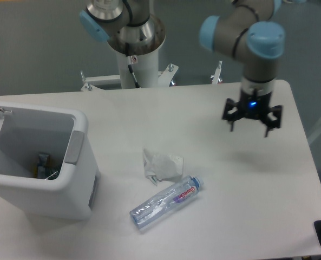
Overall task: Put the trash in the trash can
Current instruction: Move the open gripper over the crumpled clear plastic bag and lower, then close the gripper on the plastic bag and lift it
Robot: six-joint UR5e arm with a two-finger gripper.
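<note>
Approach step: gripper (251, 120), jaws spread and empty, hangs above the worktop (241, 189); tissue (162, 164) and bottle (166, 202) lie down-left of the jaws, awaiting descent and grasp.

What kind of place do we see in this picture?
Probably a robot test lab: an arm with an open hand hangs above a bare white table, with a bin, tissue and bottle set out.

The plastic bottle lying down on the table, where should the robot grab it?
Probably around the middle of the bottle, coming straight down from above with the fingers across its narrow width. It lies flat and slanted, cap up-right near the tissue, so the lower half is clearer. The gripper hangs open.
</note>
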